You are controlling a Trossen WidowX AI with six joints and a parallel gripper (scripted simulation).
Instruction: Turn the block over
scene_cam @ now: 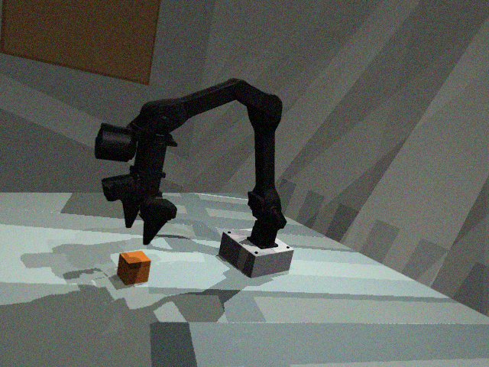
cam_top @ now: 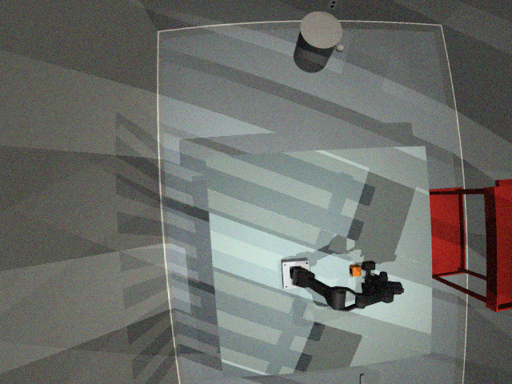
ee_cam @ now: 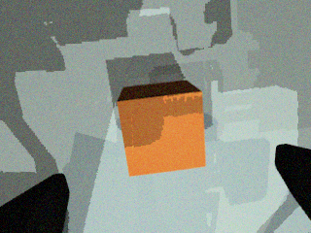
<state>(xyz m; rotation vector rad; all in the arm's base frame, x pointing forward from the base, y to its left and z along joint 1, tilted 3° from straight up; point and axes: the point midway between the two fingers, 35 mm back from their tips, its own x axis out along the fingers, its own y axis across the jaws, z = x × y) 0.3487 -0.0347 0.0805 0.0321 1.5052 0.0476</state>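
Orange block (ee_cam: 165, 136) near frame center, dark face along its upper edge, black gripper (ee_cam: 173, 170) fingers apart at lower left and right, block untouched.
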